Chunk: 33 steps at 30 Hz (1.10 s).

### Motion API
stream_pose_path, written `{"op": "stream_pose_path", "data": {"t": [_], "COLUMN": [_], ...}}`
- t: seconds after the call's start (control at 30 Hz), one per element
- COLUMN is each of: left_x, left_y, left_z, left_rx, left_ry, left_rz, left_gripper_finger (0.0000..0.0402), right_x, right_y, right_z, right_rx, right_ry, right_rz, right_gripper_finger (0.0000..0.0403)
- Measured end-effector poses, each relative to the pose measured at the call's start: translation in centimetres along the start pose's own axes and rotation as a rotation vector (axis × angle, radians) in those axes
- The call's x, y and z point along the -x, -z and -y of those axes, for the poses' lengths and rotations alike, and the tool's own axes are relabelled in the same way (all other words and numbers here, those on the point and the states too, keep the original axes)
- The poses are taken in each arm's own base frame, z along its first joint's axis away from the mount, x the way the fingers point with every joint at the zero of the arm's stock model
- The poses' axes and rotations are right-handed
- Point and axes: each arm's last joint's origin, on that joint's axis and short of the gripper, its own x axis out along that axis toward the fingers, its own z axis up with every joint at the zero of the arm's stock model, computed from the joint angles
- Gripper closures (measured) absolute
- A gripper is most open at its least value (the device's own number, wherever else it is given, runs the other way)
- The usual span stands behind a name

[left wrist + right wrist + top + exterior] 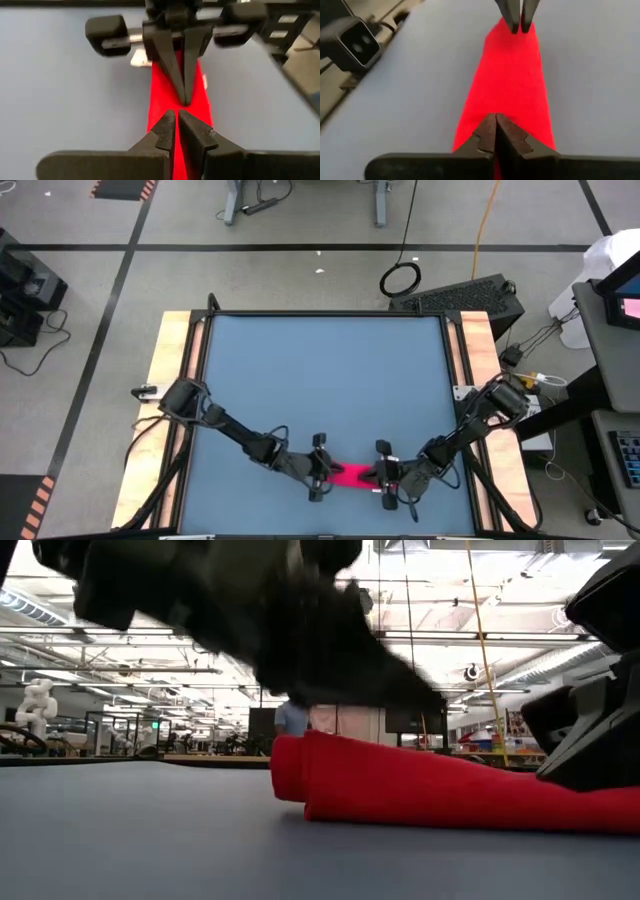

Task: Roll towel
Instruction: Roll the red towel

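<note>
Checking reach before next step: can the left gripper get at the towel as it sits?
Likely yes. The left gripper, shut, is already at one end of the rolled towel, with the right gripper shut at the other end; nothing lies between.

towel [507, 80]: soft matt cloth | table [320, 380]: smooth matt top, wooden side rails | fingers [167, 132]: matt plastic

The towel [352, 474] lies rolled lengthwise on the table [320, 380], near its front edge. The left gripper [322, 472] sits at the towel's left end and the right gripper [384, 475] at its right end, facing each other across it.
</note>
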Motion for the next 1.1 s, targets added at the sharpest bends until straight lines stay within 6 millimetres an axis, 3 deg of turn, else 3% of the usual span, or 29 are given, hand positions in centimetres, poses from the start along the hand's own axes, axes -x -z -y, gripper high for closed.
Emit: {"op": "stream_pose_path", "data": {"t": [0.23,0.37,0.47,0.7,0.9,1.1], "left_x": [1.0,0.5,-0.2,-1.9,-2.0,-0.8], "left_y": [-2.0,-1.3,0.1,3.6,3.7,1.3], "left_z": [0.1,0.3,0.3,0.1,0.1,0.2], "left_rx": [-0.01,-0.012,-0.015,0.024,0.021,0.017], "left_ry": [0.029,0.087,0.089,0.057,0.054,0.07], "left_rz": [0.056,0.036,0.017,-0.052,-0.051,-0.01], "left_gripper_finger": [0.0375,0.0375,0.0375,0.0375,0.0375,0.0375], "right_x": [1.0,1.3,1.1,0.1,0.2,1.2], "right_y": [-2.1,-2.6,-2.1,1.5,2.8,1.1], "right_z": [-0.4,-0.5,-0.5,-0.6,-0.9,-1.9], "right_rx": [0.007,0.011,0.015,-0.026,-0.038,0.011], "right_ry": [-0.028,-0.01,0.038,0.095,0.141,0.024], "right_rz": [0.065,0.095,0.108,0.058,0.091,0.091], "right_gripper_finger": [0.0403,0.0403,0.0403,0.0403,0.0403,0.0403]}}
